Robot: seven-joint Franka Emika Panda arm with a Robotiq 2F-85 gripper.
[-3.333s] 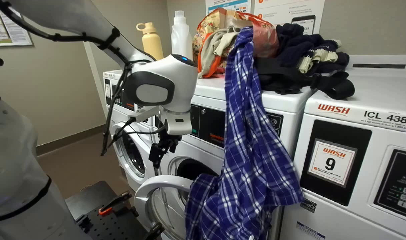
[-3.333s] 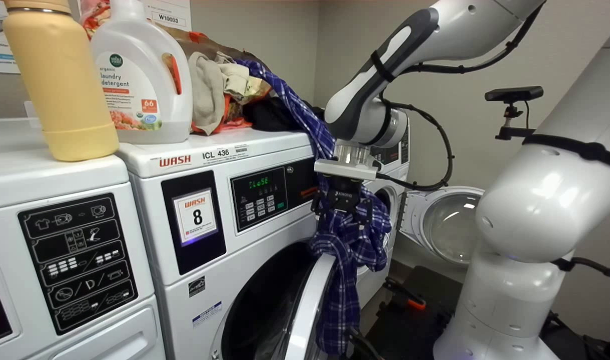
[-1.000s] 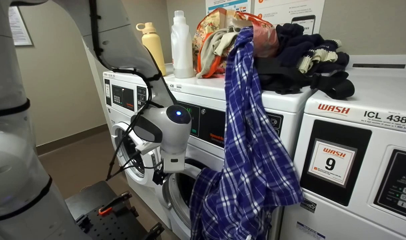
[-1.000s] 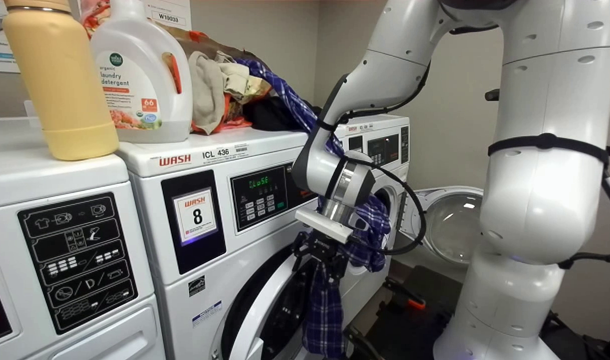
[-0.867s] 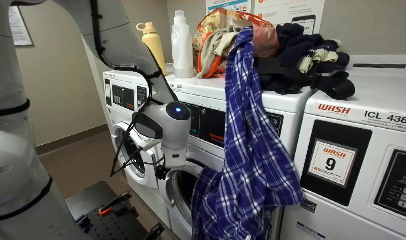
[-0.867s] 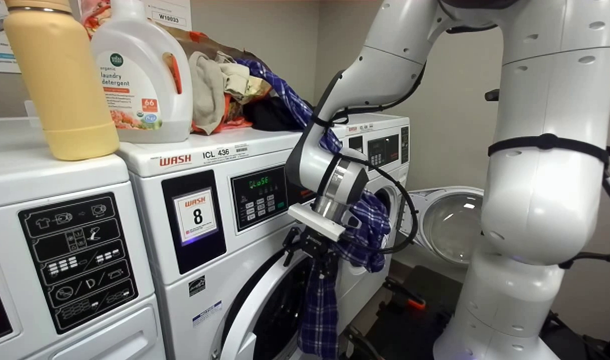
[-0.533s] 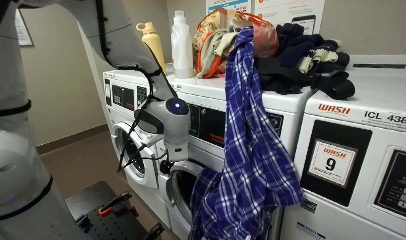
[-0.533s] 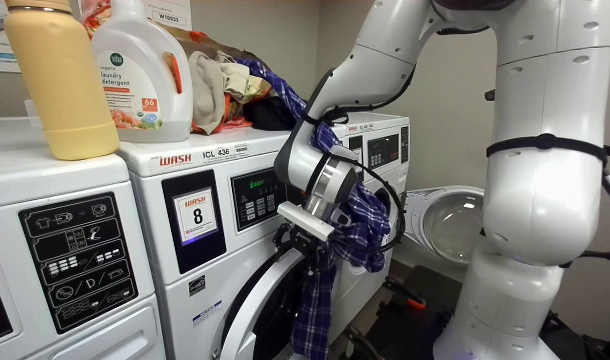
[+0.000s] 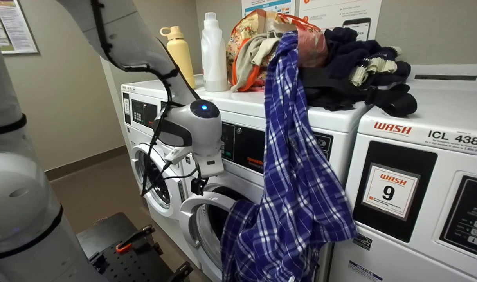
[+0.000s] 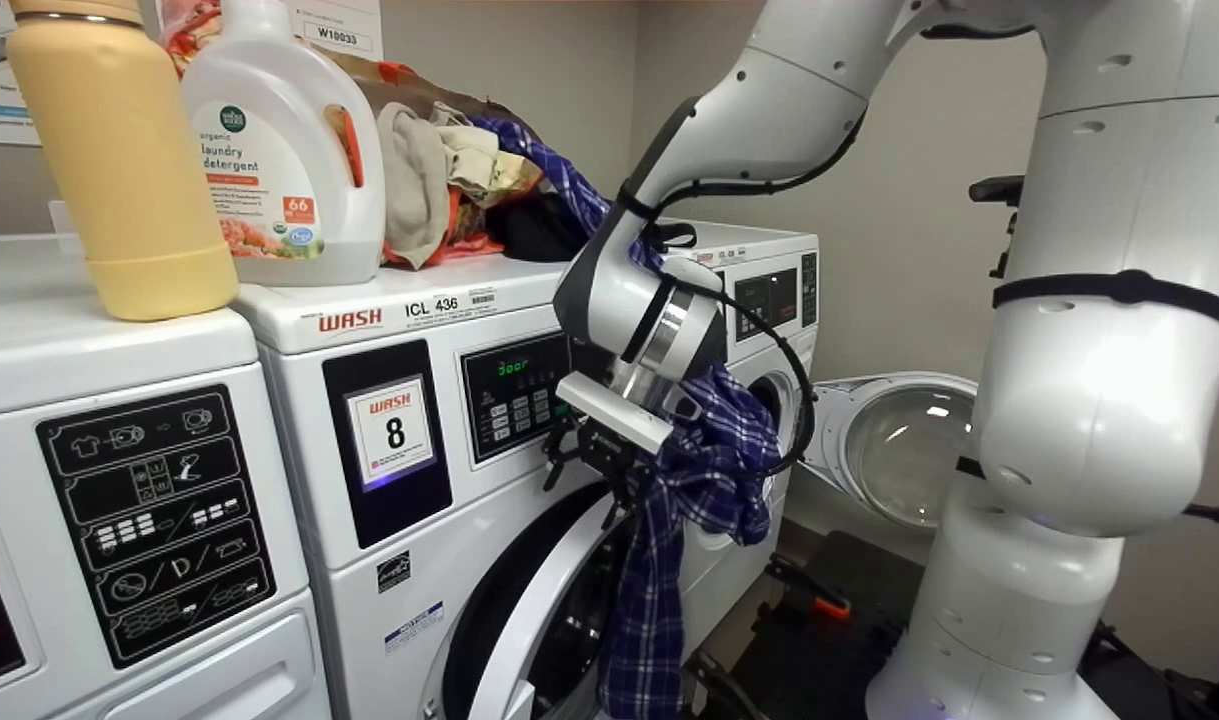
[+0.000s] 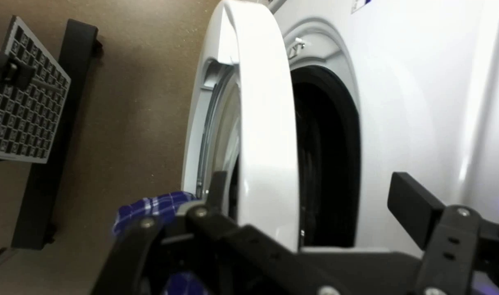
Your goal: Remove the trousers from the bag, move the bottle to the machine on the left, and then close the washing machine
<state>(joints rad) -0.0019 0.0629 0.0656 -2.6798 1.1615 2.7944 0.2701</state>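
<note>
With the Robotiq gripper (image 11: 308,182) spread and empty, the washer door (image 11: 267,123) is best swung shut by steady pressure from outside, clear of the plaid trousers (image 9: 293,176).

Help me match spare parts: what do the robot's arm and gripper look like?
The arm is white and rounded, with dark grey panels, black straps, a black cable and a glowing blue light. The gripper is black and angular, with blocky fingers and small screws.
</note>
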